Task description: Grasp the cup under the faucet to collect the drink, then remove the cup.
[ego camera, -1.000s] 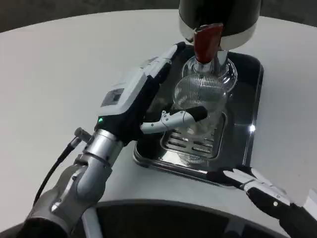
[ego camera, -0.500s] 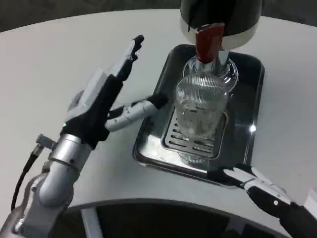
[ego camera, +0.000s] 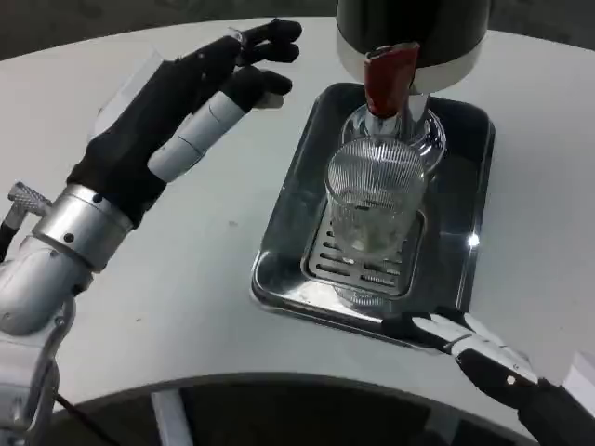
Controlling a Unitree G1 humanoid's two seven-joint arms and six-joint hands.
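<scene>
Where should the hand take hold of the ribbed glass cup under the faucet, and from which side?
Wrap the ribbed glass cup around its mid wall from its left, open side. It stands upright on the drip tray, and the red faucet lever sits right over the rim, blocking a top grasp.

Left hand (ego camera: 172, 116) raised to the left of the tray (ego camera: 279, 269), holding nothing, fingers loosely extended toward it. Right hand (ego camera: 474, 348) low at the tray's near edge, fingers straight, empty.
</scene>
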